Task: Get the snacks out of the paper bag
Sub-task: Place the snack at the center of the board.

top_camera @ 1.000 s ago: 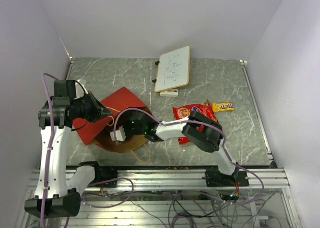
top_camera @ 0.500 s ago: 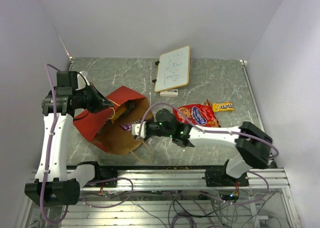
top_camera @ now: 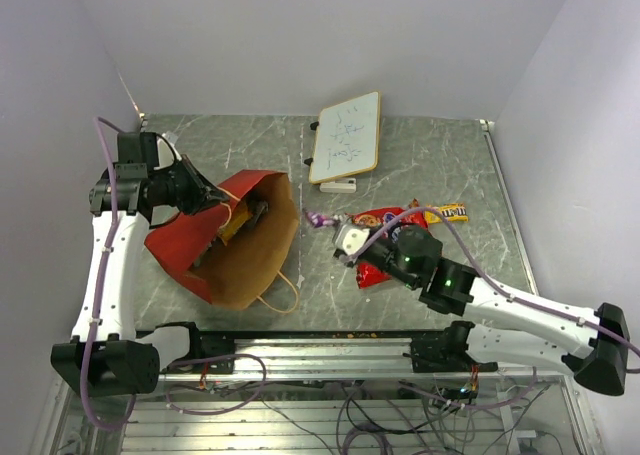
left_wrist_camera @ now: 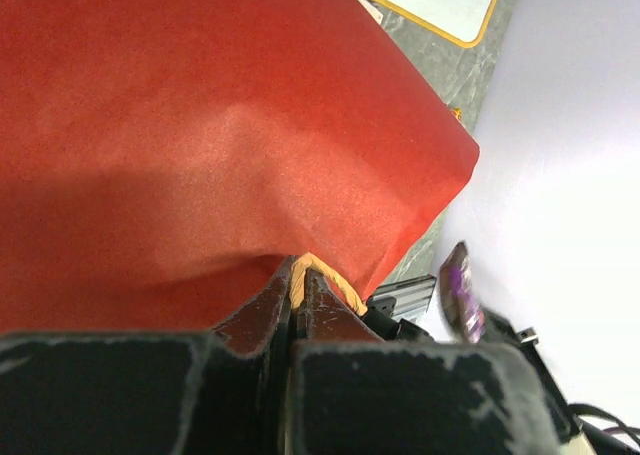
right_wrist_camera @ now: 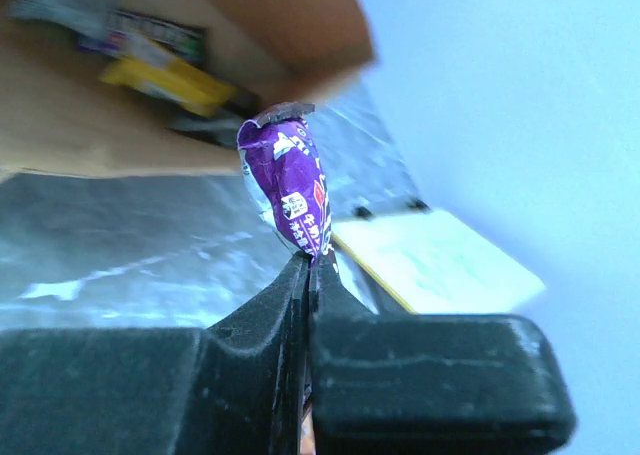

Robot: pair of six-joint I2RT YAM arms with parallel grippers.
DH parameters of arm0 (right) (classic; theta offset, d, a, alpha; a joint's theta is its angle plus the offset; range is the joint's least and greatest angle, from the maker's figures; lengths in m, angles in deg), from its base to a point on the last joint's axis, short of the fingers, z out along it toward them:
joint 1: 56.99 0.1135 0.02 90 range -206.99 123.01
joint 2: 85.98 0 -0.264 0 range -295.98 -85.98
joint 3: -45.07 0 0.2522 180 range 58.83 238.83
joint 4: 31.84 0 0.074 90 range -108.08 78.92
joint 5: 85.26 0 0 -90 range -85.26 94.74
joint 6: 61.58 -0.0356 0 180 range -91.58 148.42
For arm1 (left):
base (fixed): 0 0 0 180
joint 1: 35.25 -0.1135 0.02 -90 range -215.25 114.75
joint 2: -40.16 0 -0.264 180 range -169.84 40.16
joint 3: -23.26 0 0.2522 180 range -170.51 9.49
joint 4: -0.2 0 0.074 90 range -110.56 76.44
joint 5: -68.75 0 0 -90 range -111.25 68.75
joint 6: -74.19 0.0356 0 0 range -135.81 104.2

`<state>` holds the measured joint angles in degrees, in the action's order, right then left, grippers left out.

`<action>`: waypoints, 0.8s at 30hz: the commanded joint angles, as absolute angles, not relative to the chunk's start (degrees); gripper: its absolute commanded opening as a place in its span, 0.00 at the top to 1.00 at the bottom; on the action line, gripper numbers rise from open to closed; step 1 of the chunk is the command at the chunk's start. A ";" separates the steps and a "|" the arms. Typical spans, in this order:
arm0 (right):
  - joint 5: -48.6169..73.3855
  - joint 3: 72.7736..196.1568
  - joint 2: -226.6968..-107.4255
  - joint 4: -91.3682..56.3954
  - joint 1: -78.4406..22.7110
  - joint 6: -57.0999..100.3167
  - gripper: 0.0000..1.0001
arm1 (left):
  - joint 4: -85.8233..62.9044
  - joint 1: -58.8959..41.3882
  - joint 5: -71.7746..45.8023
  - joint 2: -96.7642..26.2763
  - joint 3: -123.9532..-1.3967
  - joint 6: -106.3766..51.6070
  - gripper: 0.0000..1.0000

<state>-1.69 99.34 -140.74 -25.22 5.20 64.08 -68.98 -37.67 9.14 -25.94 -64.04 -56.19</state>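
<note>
- Left claw [left_wrist_camera: 297, 280] first: its jaws are pinched tight on a tan bit of the paper bag [top_camera: 245, 265], rim or handle, I can't tell which. It props the mouth open near the left edge of the desk [top_camera: 420, 155].
- Inside the bag I can make out a yellow bar [right_wrist_camera: 175, 80] and at least one darker wrapper beside it, so by my reckoning the unloading isn't finished.
- Mid-desk, my right claw [right_wrist_camera: 310, 263] is clamped on the tail of a purple candy bar [right_wrist_camera: 290, 190], which hangs clear of the bag's mouth above bare desk.
- Just right of that, the red cookie packet [top_camera: 385, 218] and a yellow candy packet [top_camera: 447, 213] lie out on the desk, close together. My right arm covers part of the red one.
- Toward the far edge, a small whiteboard [top_camera: 347, 137] and a white block [top_camera: 338, 185] beside it sit out of the way. The red packet is the thing I'd avoid landing on.
</note>
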 commanded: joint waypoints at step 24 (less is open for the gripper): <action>-26.62 108.77 -157.79 1.07 -56.11 -31.01 1.00 | -67.58 -37.38 13.97 -27.30 -66.75 -56.38 0.93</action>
